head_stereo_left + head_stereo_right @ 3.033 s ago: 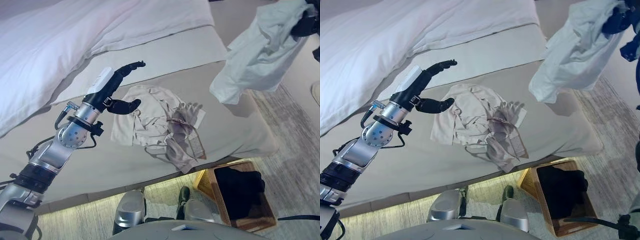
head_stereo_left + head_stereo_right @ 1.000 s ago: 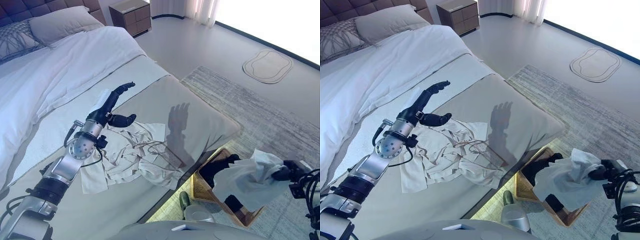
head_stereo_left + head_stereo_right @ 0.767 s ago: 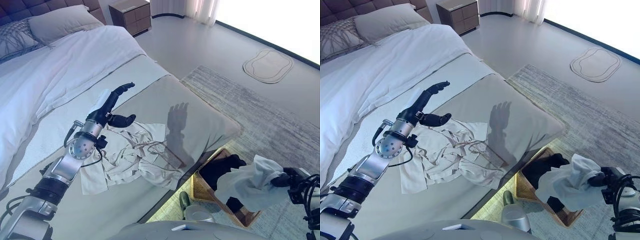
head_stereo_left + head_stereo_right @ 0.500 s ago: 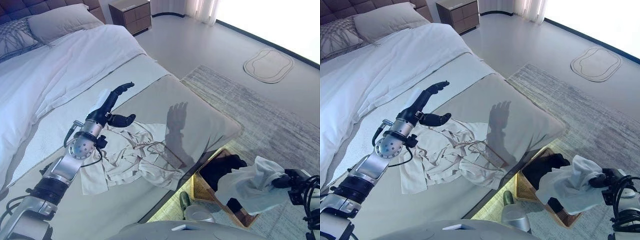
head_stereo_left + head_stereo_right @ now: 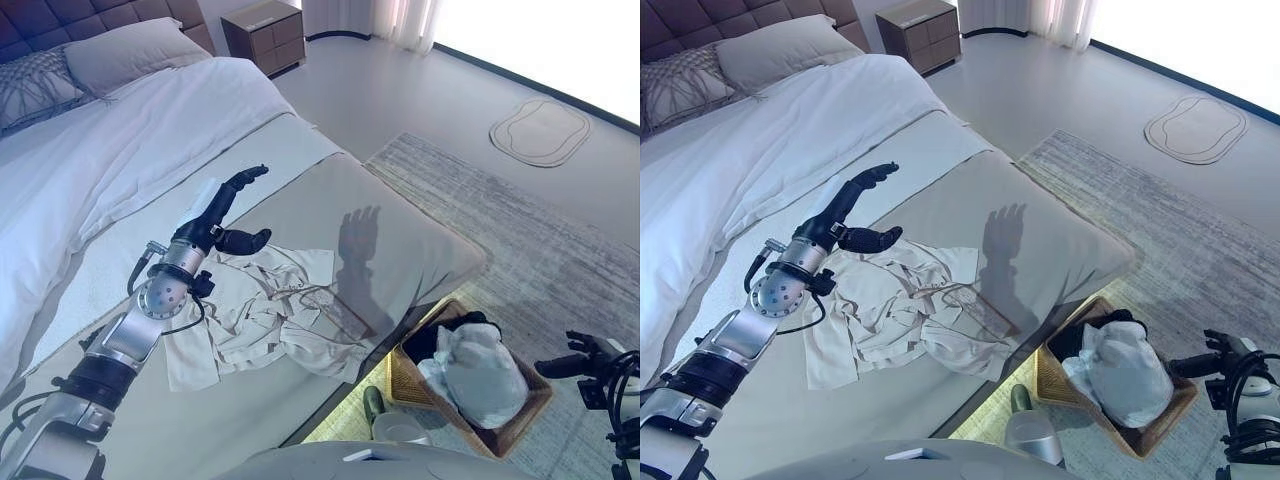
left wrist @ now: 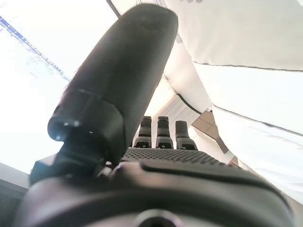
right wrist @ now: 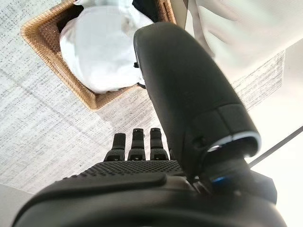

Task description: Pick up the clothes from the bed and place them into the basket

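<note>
A pale blue-white garment (image 5: 477, 372) lies bunched in the wicker basket (image 5: 529, 409) on the floor by the bed's foot, on top of dark clothing (image 5: 428, 338); the right wrist view shows the same garment (image 7: 105, 48) in the basket (image 7: 44, 38). My right hand (image 5: 572, 364) hangs open to the right of the basket, holding nothing. Beige clothes (image 5: 262, 316) lie crumpled on the bed (image 5: 400, 225) near its front edge. My left hand (image 5: 222, 218) hovers open high above their far left part.
A white duvet (image 5: 120, 150) and pillows (image 5: 110, 50) cover the far half of the bed. A wooden nightstand (image 5: 263, 30) stands behind it. A grey rug (image 5: 540, 235) lies under the basket, with a small mat (image 5: 540, 128) farther off.
My right hand has let go of the pale garment, which has dropped into the basket. The hand now stands open beside it. The left arm has moved sideways.
</note>
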